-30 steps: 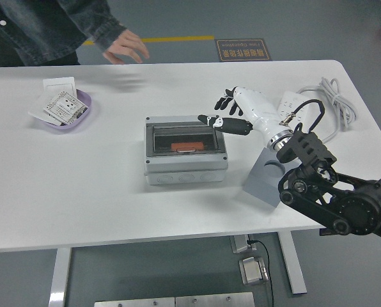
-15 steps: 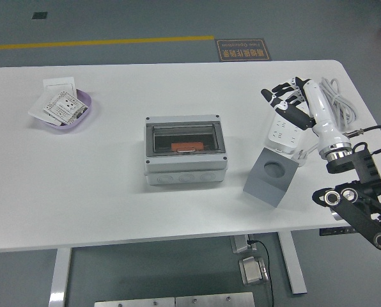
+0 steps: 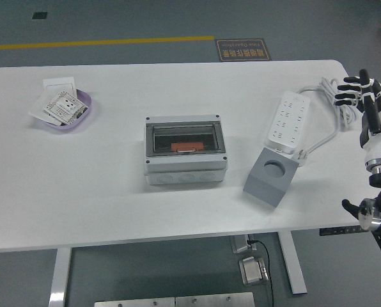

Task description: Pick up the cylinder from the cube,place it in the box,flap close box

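One orange cylinder (image 3: 183,147) lies inside the one grey box (image 3: 185,153), under its closed clear flap (image 3: 181,139); it looks small, rigid and light, best pinched across its sides. One grey cube (image 3: 272,174) stands empty-socketed on the tabletop (image 3: 114,192). The right hand (image 3: 363,96) hangs released, fingers spread, at the edge.

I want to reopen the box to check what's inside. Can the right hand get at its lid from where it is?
Probably yes. The right hand hangs open at the table's right edge, holding nothing. The box sits mid-table, lid down, nothing on top. The power strip and grey cube lie between them, so it should come in above those.
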